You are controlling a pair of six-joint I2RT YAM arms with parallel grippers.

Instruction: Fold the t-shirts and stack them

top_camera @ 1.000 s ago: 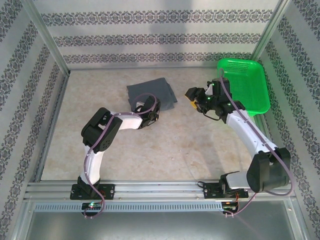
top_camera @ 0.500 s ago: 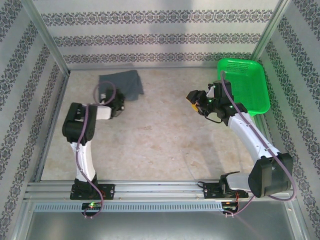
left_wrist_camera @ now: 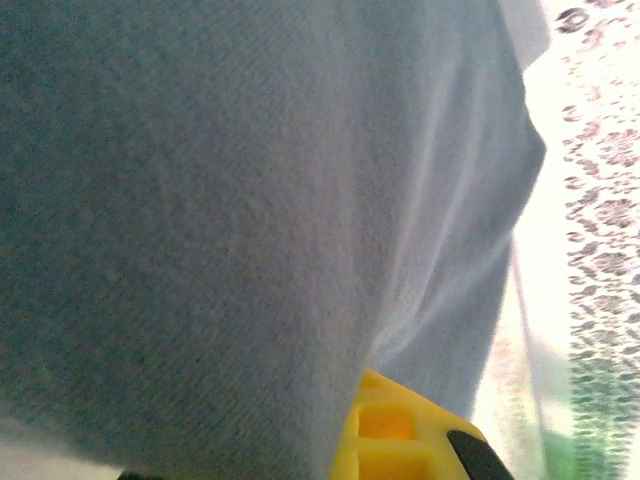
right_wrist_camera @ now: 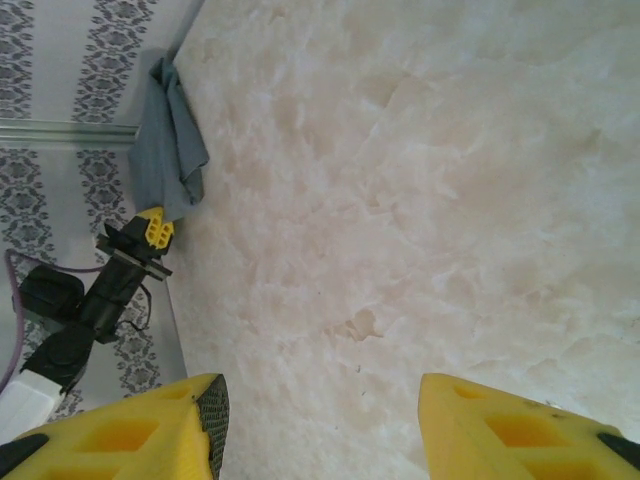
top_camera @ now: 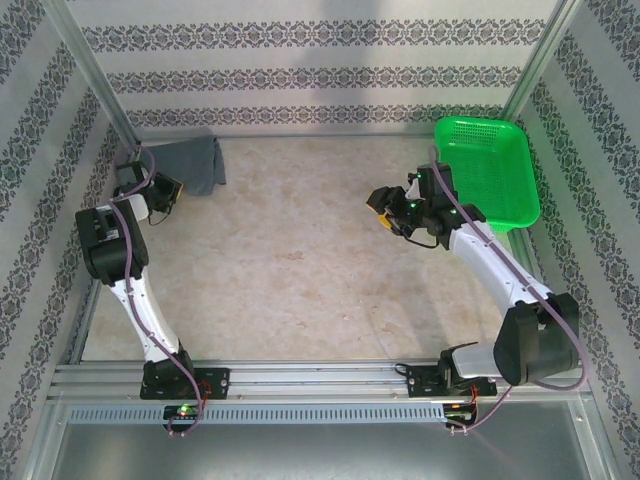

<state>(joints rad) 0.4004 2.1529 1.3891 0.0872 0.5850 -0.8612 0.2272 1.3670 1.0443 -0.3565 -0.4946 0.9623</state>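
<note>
My left hand (top_camera: 166, 189) grips an edge of the grey t-shirt (top_camera: 196, 163), bunched just beyond it and far left of my right hand (right_wrist_camera: 320, 400), which hangs half open and empty above the worktop (right_wrist_camera: 420, 200).

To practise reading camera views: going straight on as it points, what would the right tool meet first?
Most likely the bare tabletop: the open right tool angles down at it, and the grey t-shirt lies off that line, in the corner.

In the tabletop's (top_camera: 300, 280) far-left corner, t-shirt (top_camera: 197, 162); at far right, basket (top_camera: 522, 150).
At the t-shirt's near edge, by the left wall (top_camera: 55, 200), left hand (top_camera: 165, 189); over bare tabletop, just left of the basket, right hand (top_camera: 383, 208).
</note>
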